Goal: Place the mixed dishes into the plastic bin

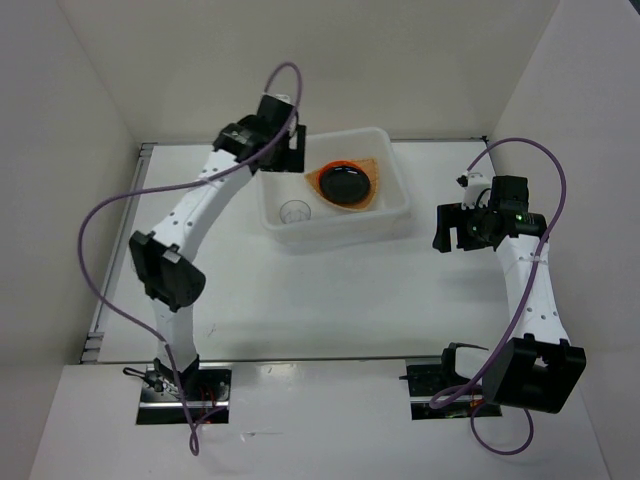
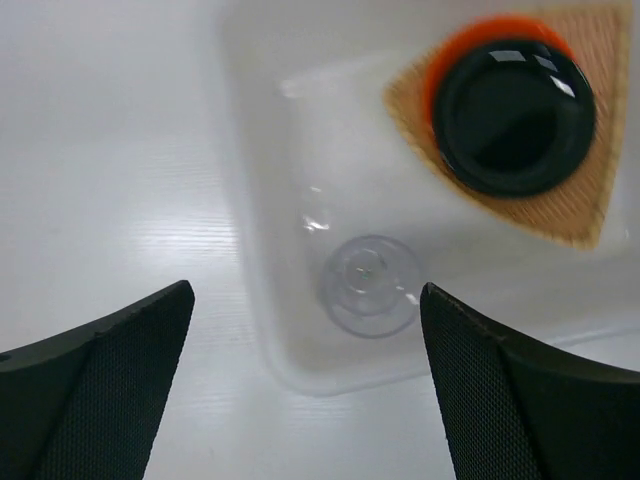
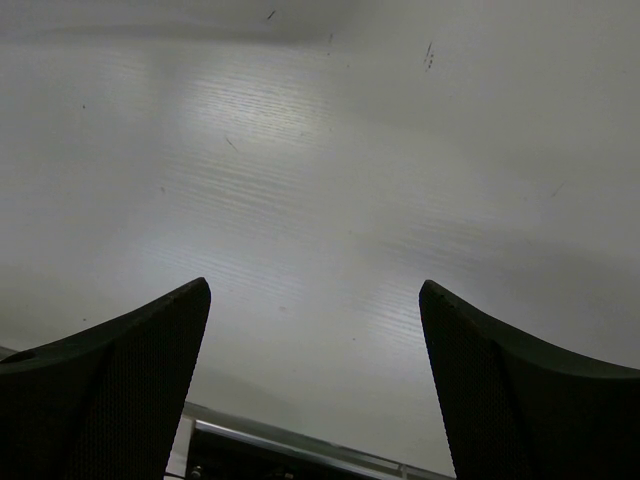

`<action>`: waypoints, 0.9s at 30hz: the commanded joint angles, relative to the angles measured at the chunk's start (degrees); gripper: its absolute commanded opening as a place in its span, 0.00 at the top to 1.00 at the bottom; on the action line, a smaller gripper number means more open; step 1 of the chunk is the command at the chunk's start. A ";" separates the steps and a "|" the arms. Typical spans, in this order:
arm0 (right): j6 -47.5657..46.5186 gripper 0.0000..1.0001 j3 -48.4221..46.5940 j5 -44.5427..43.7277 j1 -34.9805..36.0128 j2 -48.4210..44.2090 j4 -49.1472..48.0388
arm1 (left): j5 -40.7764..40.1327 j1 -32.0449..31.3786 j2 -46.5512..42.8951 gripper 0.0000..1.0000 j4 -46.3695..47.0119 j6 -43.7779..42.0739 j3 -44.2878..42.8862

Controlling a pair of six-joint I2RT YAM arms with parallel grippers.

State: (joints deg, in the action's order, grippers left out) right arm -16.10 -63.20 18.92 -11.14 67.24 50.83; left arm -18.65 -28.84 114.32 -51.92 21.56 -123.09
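The translucent white plastic bin [image 1: 398, 216] stands at the middle far side of the table. In it the glossy black plate [image 1: 346, 183] rests on the orange plate [image 1: 318, 178], which lies on the tan woven tray [image 1: 376, 166]. One clear cup [image 1: 294, 212] stands in the bin's near left corner; a second cup does not show. My left gripper [image 1: 283, 158] is open and empty above the bin's left edge. Its wrist view shows the bin wall [image 2: 250, 200], cup [image 2: 370, 283], black plate [image 2: 513, 117], orange rim [image 2: 450, 55] and tray [image 2: 560, 205]. My right gripper [image 1: 452, 230] is open and empty, right of the bin.
The right wrist view shows the open gripper [image 3: 315, 370] over bare white table and a metal rail [image 3: 300, 445] at the bottom. White walls enclose the table on three sides. Purple cables loop from both arms.
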 commanded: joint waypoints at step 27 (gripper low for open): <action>0.10 0.10 0.53 1.12 0.15 0.70 -3.02 | 3.01 38.68 -21.96 0.00 8.32 7.62 53.48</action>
State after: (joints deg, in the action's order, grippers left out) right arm -16.08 -62.94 19.22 -11.14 67.94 50.15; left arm -18.33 9.78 90.26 -46.15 31.29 -70.15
